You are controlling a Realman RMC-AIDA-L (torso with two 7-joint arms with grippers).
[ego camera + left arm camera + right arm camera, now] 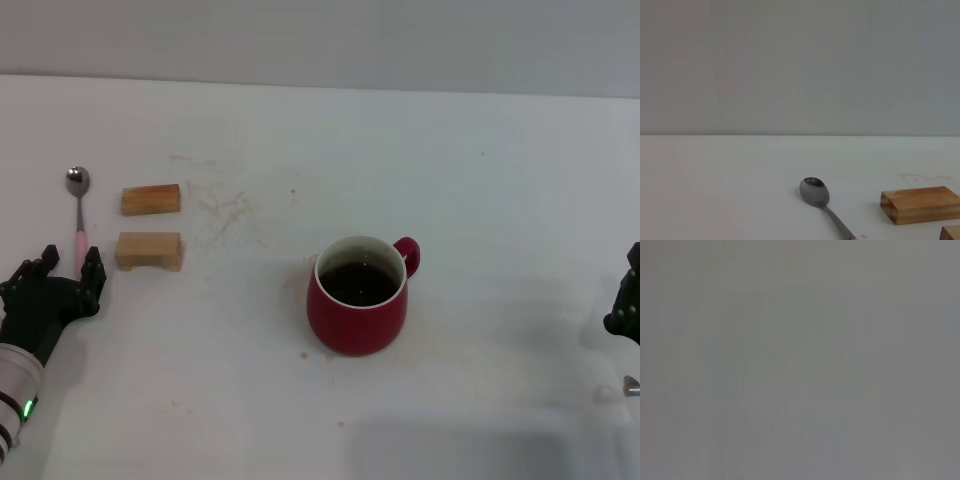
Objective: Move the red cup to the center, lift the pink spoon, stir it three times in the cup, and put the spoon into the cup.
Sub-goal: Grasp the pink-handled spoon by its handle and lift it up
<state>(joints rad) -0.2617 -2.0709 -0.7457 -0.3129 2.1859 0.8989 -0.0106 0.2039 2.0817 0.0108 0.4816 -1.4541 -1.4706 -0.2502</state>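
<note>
The red cup point(360, 300) stands upright near the middle of the white table point(480, 180), holding dark liquid, its handle toward the back right. The pink spoon point(79, 215) lies flat at the far left, grey bowl pointing away and pink handle end toward me. My left gripper point(68, 264) is open at the table's left front, with its fingers on either side of the spoon's handle end. The left wrist view shows the spoon's bowl point(814, 190) just ahead. My right gripper point(625, 300) is at the right edge, away from the cup.
Two tan wooden blocks point(151, 199) point(150, 250) lie just right of the spoon; they also show in the left wrist view point(920, 205). Some crumbs or stains mark the table behind the cup. The right wrist view shows only plain grey.
</note>
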